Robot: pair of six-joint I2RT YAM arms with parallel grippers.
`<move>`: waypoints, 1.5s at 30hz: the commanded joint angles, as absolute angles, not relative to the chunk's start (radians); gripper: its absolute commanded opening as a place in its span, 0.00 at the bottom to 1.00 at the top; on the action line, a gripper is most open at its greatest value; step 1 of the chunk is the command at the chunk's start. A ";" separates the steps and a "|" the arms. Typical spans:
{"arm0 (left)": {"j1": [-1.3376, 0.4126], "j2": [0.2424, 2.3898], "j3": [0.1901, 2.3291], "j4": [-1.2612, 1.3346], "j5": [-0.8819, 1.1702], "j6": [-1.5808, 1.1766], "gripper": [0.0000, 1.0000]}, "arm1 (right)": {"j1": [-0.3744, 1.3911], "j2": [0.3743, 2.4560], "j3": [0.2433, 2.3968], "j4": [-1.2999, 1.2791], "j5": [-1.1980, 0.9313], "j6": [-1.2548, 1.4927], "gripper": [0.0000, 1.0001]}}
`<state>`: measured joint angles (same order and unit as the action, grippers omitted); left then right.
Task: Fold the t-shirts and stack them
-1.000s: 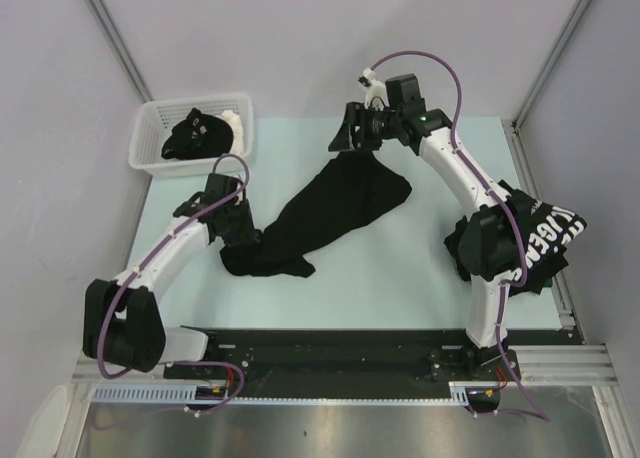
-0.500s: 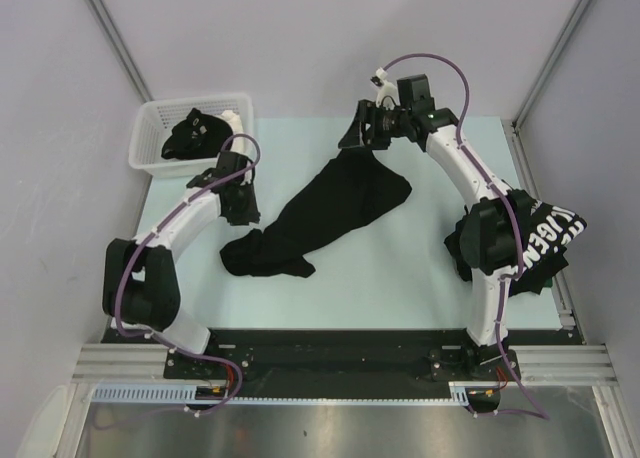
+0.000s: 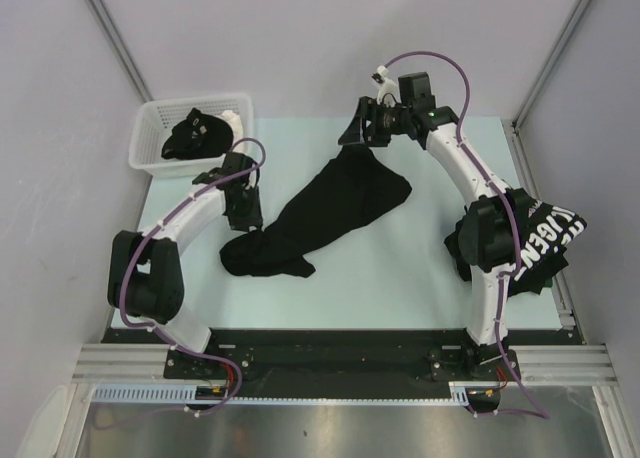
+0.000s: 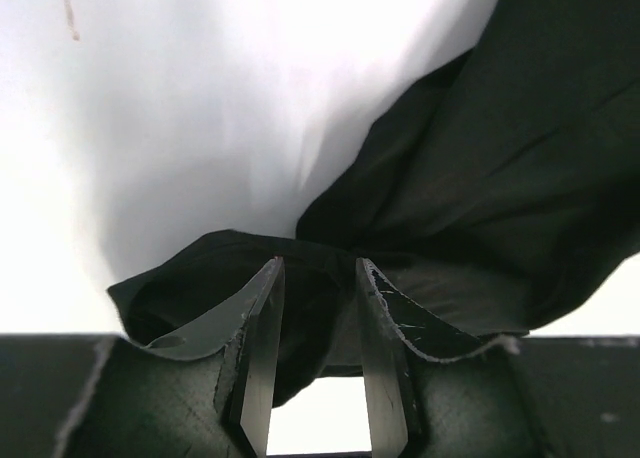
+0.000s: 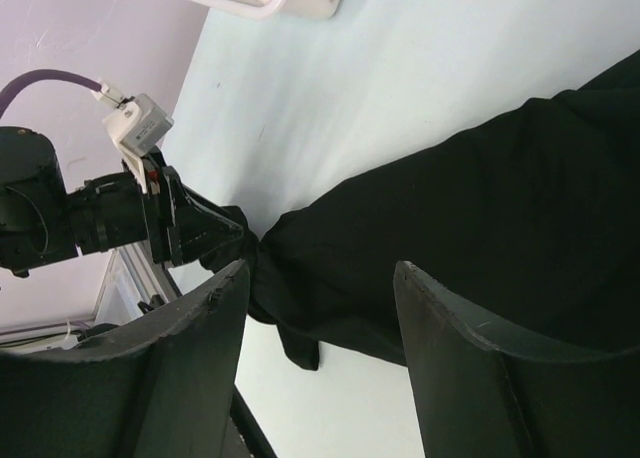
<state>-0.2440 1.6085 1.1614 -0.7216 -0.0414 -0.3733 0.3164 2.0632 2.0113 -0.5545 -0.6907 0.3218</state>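
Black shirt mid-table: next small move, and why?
Probably lower the right gripper and close on the shirt's far end. Its jaws stand open above that end, the left gripper sits at the bunched near end, and the shirt lies twisted, not flat.

Top view: even, diffuse lighting, sharp focus. Left wrist view: table (image 4: 150, 98) overexposed (almost white), foreground slightly soft.

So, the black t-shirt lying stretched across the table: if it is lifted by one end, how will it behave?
Probably floppy: the black t-shirt lies in soft folds and bunches at its near end, so it should sag. It looks thin, so likely light. Pushed, it would probably crumple on the table rather than slide whole.
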 commanded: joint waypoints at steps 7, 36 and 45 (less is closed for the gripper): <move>-0.284 1.603 1.147 -0.718 0.017 -0.371 0.38 | 0.316 2.079 2.071 -0.523 -0.716 0.330 0.65; -0.296 1.330 1.330 -0.851 -0.389 -0.454 0.00 | 0.222 2.411 2.376 -0.627 -0.394 0.222 1.00; -0.285 1.204 1.400 -0.995 -0.616 -0.554 0.00 | 0.212 2.517 2.416 -0.531 -0.524 0.322 1.00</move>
